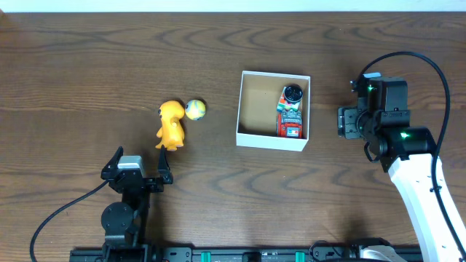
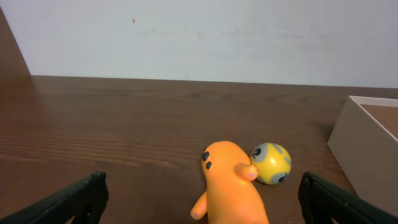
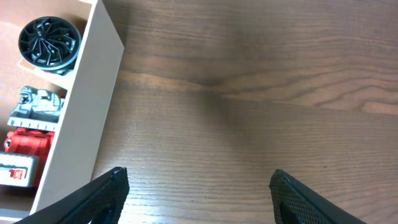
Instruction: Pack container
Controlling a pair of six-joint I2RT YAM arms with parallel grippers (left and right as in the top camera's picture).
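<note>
The container point(image 1: 251, 102) is a small square white box with a brown inside, at the table's middle right. In it lie a red and white toy vehicle point(image 1: 290, 119) and a black round toy point(image 1: 292, 93). An orange figure point(image 1: 171, 124) lies left of the box, touching a yellow ball point(image 1: 195, 109). My left gripper point(image 1: 137, 169) is open and empty just in front of the figure point(image 2: 231, 186) and ball point(image 2: 271, 163). My right gripper point(image 1: 344, 121) is open and empty to the right of the box wall point(image 3: 78, 118), above bare table.
The brown wooden table point(image 1: 87, 73) runs to a white wall at the back. Black cables loop from both arms. The box's corner point(image 2: 367, 146) shows at the right edge of the left wrist view.
</note>
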